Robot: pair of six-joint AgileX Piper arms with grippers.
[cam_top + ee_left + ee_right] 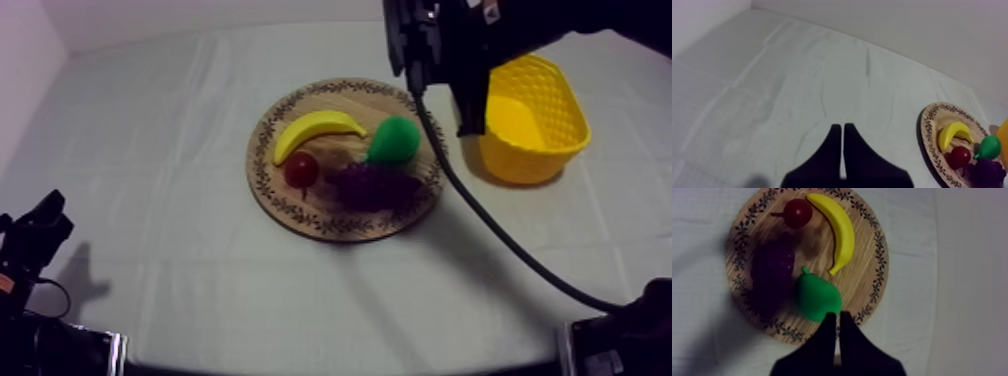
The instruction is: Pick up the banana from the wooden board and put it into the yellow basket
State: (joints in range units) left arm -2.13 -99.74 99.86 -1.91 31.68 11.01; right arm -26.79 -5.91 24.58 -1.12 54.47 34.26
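Overhead, yellow basket (522,160) near wooden board (352,100)

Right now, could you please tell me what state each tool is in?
Left tool: closed, holding nothing.
Right tool: closed, holding nothing, close to the pear on the board.

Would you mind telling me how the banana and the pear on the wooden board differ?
The banana is yellow, the pear green. The banana is long and curved; the pear is plump with a short stem. The pear lies just ahead of the right gripper, the banana farther off, along the rim. Both rest on the wooden board, ungripped.
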